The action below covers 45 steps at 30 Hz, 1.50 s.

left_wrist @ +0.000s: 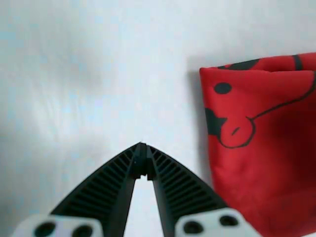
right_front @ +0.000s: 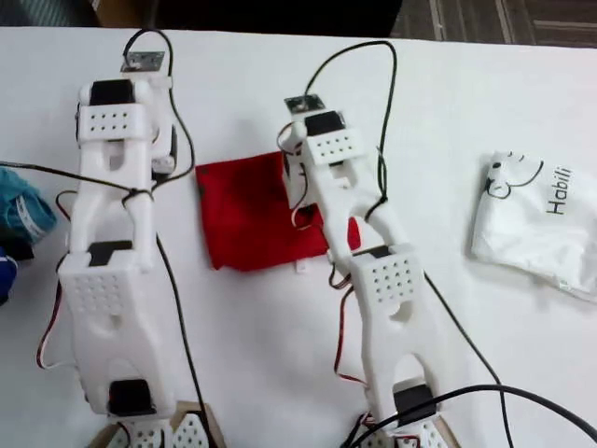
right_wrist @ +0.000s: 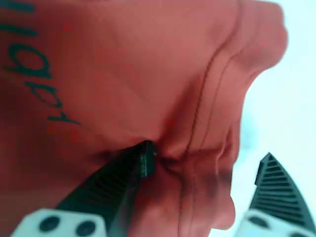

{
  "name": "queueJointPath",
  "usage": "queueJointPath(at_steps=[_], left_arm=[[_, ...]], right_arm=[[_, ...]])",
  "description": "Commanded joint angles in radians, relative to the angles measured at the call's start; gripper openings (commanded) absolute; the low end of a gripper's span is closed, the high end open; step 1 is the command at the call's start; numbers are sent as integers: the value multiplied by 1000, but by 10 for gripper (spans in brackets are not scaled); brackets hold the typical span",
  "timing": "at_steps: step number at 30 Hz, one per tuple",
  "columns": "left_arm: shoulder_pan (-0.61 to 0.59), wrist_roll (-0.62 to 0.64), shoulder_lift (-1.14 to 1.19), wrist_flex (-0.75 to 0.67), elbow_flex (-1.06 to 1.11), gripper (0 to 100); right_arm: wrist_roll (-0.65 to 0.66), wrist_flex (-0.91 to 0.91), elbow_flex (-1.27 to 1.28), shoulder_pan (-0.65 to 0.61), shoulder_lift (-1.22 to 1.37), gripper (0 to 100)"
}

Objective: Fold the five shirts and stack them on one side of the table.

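You are on the red shirt (right_front: 244, 217), lying in the middle of the table (right_front: 466, 84) and, by its look, partly folded. Your right hand (right_wrist: 205, 165) is spread wide across its bunched edge, 1 finger (right_wrist: 131, 175) pressing into the cloth and the other over bare table. I judge the next move is to close on that edge and carry it over.

Your left hand (left_wrist: 142, 163) is pinched together on nothing, above the table at the shirt's 9 o'clock. A white shirt (right_front: 536, 219) lies at 3 o'clock. A blue bundle (right_front: 19, 213) at 9 o'clock is cut off. The right arm (right_front: 392, 280) hides the red shirt's 3 o'clock edge, so you cannot count all 5
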Motion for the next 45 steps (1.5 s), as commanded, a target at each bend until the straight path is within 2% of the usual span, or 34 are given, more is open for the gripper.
queueJointPath(at_steps=[1, 10, 15, 20, 22, 37, 45], left_arm=[[-8, -3, -77, -14, -1, 25], [-9, -3, -86, -5, -7, 25], [-9, -3, -121, -3, -5, 25], [-9, -3, -167, 3, 1, 25], [-9, -3, -169, 3, 1, 25], [-9, -6, -166, -2, 2, 25], [-38, -8, -167, 5, 2, 25]], right_arm=[[8, 47, 17, -33, 36, 331], [189, 48, 14, -31, 65, 20], [170, 62, 23, 13, 67, 21], [175, 61, -12, 140, 38, 21], [216, 61, -17, 180, -1, 21], [322, 65, 292, 249, -549, 20], [414, 64, 302, 458, -628, 20]])
